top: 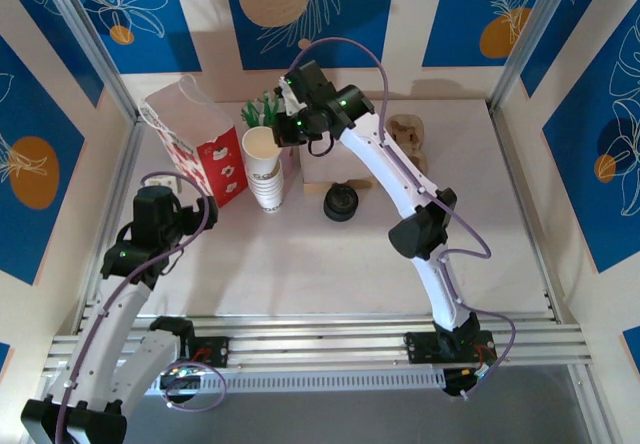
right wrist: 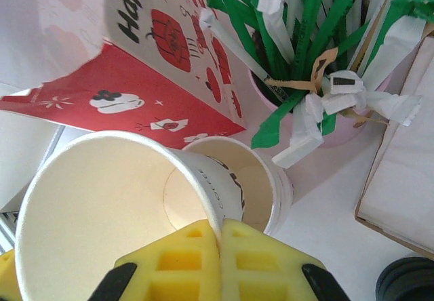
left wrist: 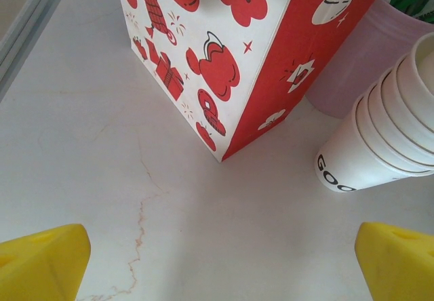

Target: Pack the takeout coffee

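The takeout coffee's paper cup is in view. My right gripper (top: pixel 291 130) (right wrist: pixel 220 228) is shut on the rim of a lidless white paper cup (right wrist: pixel 88 206), its wall pinched between the yellow fingers. That cup (top: pixel 261 145) is tilted just above the stack of lidless white cups (top: pixel 267 186) (right wrist: pixel 263 186) (left wrist: pixel 380 138). The red-and-white paper bag (top: pixel 195 149) (left wrist: pixel 224 50) (right wrist: pixel 163 64) stands open to the left of the stack. My left gripper (top: pixel 172 182) (left wrist: pixel 220 267) is open over bare table in front of the bag, with nothing between its fingers (left wrist: pixel 41 260).
A stack of black lids (top: pixel 341 202) (right wrist: pixel 407 282) lies right of the cups. A pink holder of green-wrapped straws (top: pixel 262 112) (right wrist: pixel 305 43) stands behind them. A brown cardboard carrier (top: pixel 408 136) sits at the back right. Metal rails frame the table's edges.
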`<state>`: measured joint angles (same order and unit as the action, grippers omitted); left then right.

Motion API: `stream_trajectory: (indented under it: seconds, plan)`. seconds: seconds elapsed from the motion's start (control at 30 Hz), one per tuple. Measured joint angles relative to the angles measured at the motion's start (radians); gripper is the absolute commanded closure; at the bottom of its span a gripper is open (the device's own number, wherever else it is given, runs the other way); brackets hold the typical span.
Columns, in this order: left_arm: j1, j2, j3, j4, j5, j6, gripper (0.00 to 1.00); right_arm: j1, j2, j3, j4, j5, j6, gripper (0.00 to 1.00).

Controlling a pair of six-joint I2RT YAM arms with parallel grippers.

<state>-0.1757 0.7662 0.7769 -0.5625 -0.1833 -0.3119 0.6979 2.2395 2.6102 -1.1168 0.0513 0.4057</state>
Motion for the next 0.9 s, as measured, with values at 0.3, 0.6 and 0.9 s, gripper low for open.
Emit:
stream_trajectory:
  seconds: [0.3,0.6,0.9]
  plan:
    - [-0.002,-0.004,0.000,0.000,-0.005,0.003,0.00,0.039,-0.128,0.035,-0.012,0.015,-0.044,1.00]
    - [-0.005,-0.092,0.000,0.000,-0.027,-0.008,0.00,0.134,-0.657,-0.574,0.085,0.121,-0.079,1.00]
    - [-0.011,-0.090,0.000,0.000,-0.018,-0.012,0.00,0.138,-0.943,-1.304,0.252,0.171,-0.013,1.00]
